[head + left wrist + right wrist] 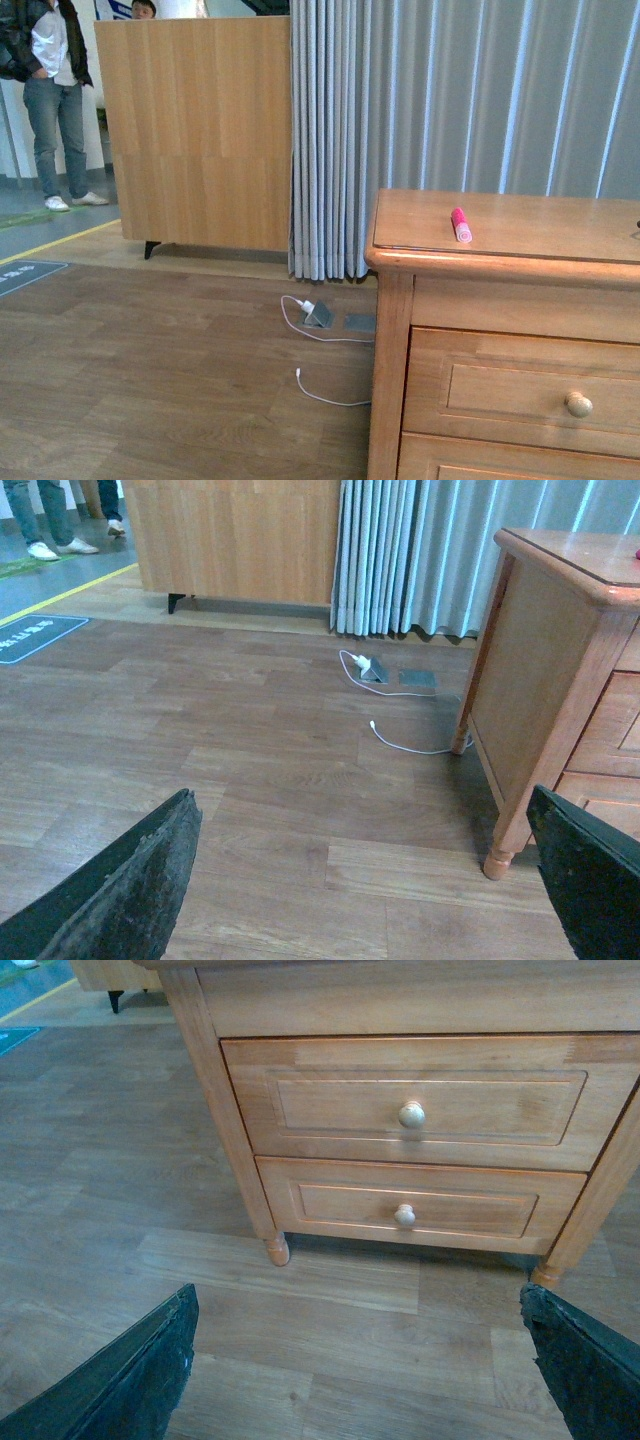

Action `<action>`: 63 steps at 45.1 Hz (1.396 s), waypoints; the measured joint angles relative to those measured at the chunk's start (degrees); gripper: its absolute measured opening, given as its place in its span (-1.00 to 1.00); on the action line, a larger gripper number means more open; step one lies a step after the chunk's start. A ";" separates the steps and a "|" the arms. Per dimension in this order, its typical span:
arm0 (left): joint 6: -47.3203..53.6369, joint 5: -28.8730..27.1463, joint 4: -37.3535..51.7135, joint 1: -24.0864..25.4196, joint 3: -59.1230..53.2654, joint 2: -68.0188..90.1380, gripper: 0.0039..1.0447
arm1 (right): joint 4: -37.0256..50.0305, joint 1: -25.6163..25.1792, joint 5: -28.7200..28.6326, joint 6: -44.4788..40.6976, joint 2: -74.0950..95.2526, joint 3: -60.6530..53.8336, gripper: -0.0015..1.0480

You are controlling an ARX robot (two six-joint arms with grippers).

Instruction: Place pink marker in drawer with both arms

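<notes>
Pink marker (460, 224): lying on table (545, 232) top, paler end prob. twd front edge.
Drawer (330, 1106): shut, round knob (411, 1114) at centre, lower drawer (340, 1205) beneath.
L gripper (360, 792): jaws spread wide, empty, over floor (280, 770) beside table.
R gripper (358, 1290): jaws spread wide, empty, facing drawer front.

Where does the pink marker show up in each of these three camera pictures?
Front view: the pink marker lies on the cabinet top.
Left wrist view: a pink speck on the cabinet top, perhaps the marker.
Right wrist view: not in it.
Shared landmark: the cabinet's corner post.
</notes>
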 joint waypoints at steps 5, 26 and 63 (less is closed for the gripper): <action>0.00 0.00 0.00 0.00 0.00 0.00 0.89 | 6.16 2.91 1.62 0.42 9.51 2.08 0.84; 0.00 0.00 0.00 0.00 0.00 0.00 0.89 | 41.99 8.92 9.09 0.09 65.31 17.92 0.84; 0.00 0.00 0.00 0.00 0.00 0.00 0.89 | 51.63 4.92 15.43 -1.11 106.86 46.86 0.84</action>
